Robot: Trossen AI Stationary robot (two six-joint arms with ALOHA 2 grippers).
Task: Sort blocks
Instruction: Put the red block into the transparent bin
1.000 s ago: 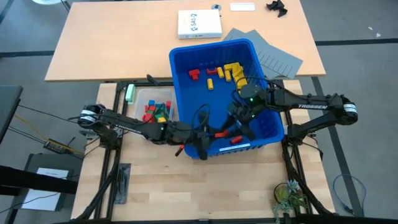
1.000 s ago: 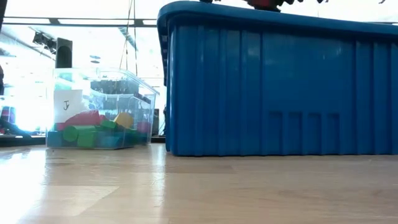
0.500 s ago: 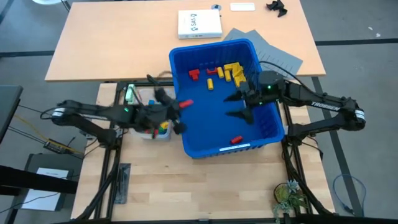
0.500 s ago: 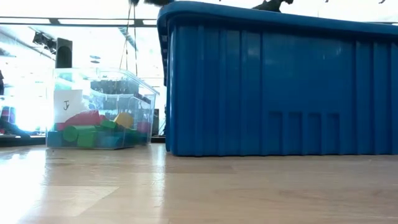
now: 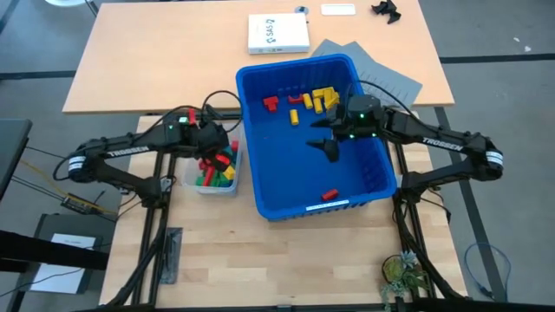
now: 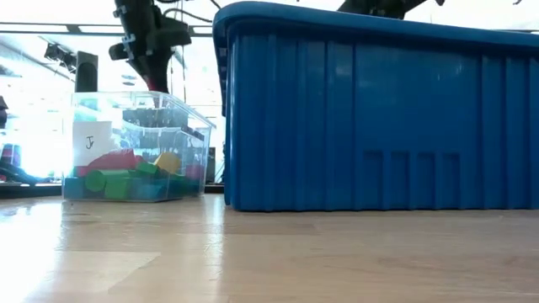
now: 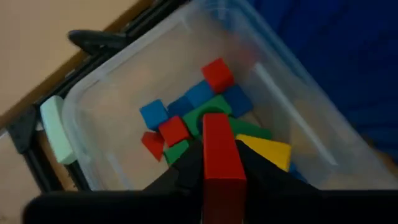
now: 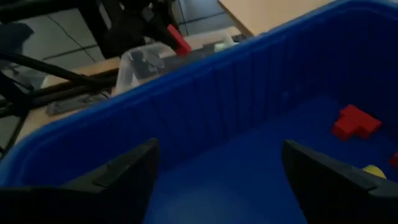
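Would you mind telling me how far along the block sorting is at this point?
Several blocks already lie in the clear tub. The left hand holds a red block above it. The right hand hangs open inside the blue bin, where red and yellow blocks remain.

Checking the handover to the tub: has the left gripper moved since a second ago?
Yes. The left gripper, shut on a red block, went from the blue bin's front edge to above the clear tub.

- "TROSSEN": white lettering on the right arm (image 5: 438,142), high view.
- "J": handwritten on a white label (image 6: 91,141) stuck to the clear tub (image 6: 181,160), low view.
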